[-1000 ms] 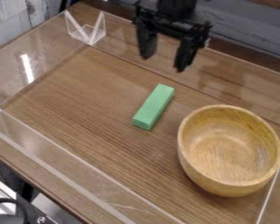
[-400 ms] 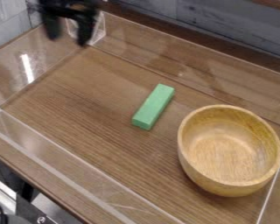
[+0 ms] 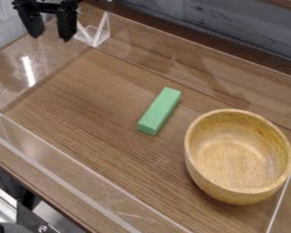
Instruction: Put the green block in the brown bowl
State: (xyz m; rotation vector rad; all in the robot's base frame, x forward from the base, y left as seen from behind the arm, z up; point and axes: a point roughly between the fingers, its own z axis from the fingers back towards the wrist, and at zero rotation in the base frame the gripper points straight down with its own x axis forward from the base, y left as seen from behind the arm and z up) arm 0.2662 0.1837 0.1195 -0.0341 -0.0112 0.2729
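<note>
A: Where was the block [image 3: 160,111]?
B: Flat on the table [image 3: 81,109], just left of the bowl [image 3: 239,154], not touching.
A: Gripper [image 3: 48,30]?
B: Far upper left of the bowl, fingers apart, empty, pointing down.

You see only the end effector [image 3: 48,28] at the counter's far left corner: matte black throughout, a blocky body above two straight, narrow black fingers [image 3: 65,28]. Finer details like screws or markings are too blurred to tell.
</note>
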